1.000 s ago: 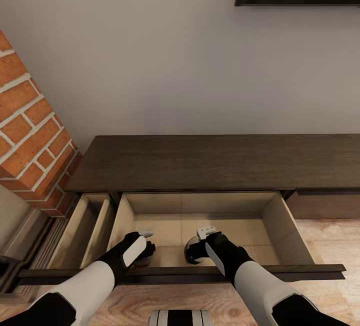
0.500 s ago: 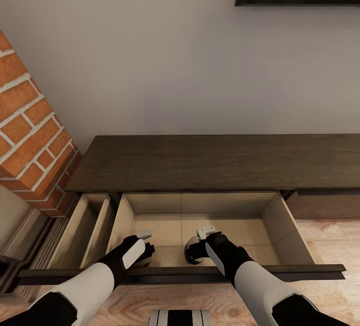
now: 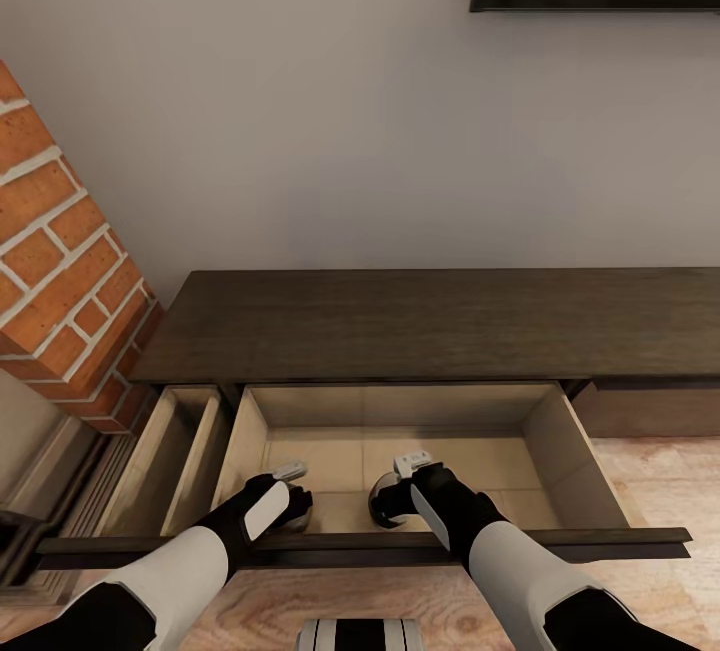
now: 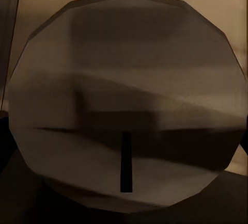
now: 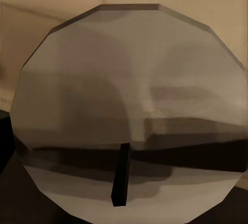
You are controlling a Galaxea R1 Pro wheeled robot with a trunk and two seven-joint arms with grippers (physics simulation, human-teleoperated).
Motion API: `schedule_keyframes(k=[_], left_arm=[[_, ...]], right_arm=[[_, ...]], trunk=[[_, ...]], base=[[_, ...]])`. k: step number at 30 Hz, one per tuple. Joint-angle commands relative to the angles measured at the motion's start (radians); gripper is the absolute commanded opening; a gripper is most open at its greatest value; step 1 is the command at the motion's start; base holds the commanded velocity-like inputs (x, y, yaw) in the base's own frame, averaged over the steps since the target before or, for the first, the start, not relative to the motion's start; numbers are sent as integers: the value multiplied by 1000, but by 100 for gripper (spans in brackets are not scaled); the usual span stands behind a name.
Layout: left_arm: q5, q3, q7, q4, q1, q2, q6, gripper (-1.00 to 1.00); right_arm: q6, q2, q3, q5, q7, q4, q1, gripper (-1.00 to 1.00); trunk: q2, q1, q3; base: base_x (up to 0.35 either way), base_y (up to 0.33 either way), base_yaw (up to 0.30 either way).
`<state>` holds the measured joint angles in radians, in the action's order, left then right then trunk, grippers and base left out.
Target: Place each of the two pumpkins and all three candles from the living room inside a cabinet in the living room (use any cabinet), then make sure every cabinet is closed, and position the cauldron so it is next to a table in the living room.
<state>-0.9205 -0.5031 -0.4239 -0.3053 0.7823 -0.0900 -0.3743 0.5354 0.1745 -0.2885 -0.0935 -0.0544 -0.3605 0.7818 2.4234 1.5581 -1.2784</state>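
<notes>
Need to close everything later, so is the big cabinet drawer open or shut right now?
Open. The drawer is pulled out from the cabinet, its pale interior exposed.

Dark wood, pale insides, red brick

We see a long dark-brown wooden console (image 3: 440,321), its pale light-wood drawer interior (image 3: 480,461) (beige), beside an orange-red, white-mortared brick fireplace (image 3: 60,281).

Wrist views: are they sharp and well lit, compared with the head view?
Left wrist view: dim and soft, a round grey candle top with a dark wick looming close, smeared with blurry bands. Right wrist view: another candle top, brighter, same streaky shading. Head view: evenly lit, sharp on the open drawer, soft shadows inside.
</notes>
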Motion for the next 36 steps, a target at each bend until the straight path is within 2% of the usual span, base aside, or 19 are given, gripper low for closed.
schedule_keyframes(k=[1,7,11,16,19,36], left_arm=[[1,0,0,0,0,0,0,-100],[1,0,1,-5,0,-1,0,-100],[0,-5,2,-45,0,0,13,-100],[0,-47,2,-67,0,2,18,-100],[0,-57,2,-70,0,2,19,-100],[0,-61,2,-70,0,5,19,-100]], right_arm=[[0,0,0,-3,1,0,0,-100],[0,0,0,-3,1,0,-1,-100],[0,0,0,-3,1,-1,-1,-100],[0,0,0,-3,1,-5,-1,-100],[0,0,0,-3,1,-6,-1,-100],[0,0,0,-3,-1,-8,-1,-100]], trunk=[[0,0,0],[0,0,0],[0,0,0],[0,0,0],[0,0,-2],[0,0,-20]], base=[[0,0,0],[0,0,0],[0,0,0],[0,0,0],[0,0,0],[0,0,0]])
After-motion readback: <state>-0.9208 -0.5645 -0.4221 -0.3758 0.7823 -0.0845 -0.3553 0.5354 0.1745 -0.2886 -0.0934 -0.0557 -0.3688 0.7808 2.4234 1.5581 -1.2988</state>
